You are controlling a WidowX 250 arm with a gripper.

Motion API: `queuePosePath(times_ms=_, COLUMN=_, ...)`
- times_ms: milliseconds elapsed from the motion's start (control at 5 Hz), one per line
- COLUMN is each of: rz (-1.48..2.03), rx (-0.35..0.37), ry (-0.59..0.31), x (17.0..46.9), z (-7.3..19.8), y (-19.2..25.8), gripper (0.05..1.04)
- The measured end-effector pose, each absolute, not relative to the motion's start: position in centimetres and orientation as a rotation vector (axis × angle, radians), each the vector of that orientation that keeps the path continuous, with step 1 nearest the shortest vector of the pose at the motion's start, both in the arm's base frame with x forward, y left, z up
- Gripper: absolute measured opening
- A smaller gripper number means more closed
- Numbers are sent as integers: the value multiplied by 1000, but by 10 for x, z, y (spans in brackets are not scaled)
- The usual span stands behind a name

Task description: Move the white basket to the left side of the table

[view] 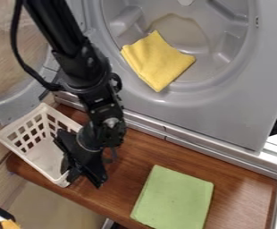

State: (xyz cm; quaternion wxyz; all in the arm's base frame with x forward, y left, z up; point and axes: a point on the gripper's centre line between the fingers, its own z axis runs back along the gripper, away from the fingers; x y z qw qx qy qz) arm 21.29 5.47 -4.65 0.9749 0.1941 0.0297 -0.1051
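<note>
basket (45, 154) sits at the left end of the bench (126, 161) in my view. i have the tool (86, 178) at the basket's right rim, but can't tell whether it is clenched or released. a green cloth (175, 199) lies to the right; a yellow cloth (157, 61) rests in the grey machine (224, 107).

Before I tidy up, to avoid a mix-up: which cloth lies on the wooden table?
The green cloth, flat on the table; the yellow cloth lies in the round opening of the grey machine.
</note>
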Motion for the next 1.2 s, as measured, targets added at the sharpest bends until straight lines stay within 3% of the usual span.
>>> queuePosePath(times_ms=200, rz=-231, rx=342, ry=17, x=211, z=-43, y=53, gripper=332)
queuePosePath(times_ms=600, rz=-268, rx=366, ry=-119, x=222, z=4, y=42, gripper=932)
queuePosePath(times_ms=800, rz=-298, rx=354, ry=-146, x=223, z=19, y=25, gripper=1007)
queuePosePath(times_ms=1200, rz=-524, rx=356, ry=-211, x=238, z=44, y=-20, gripper=1000)
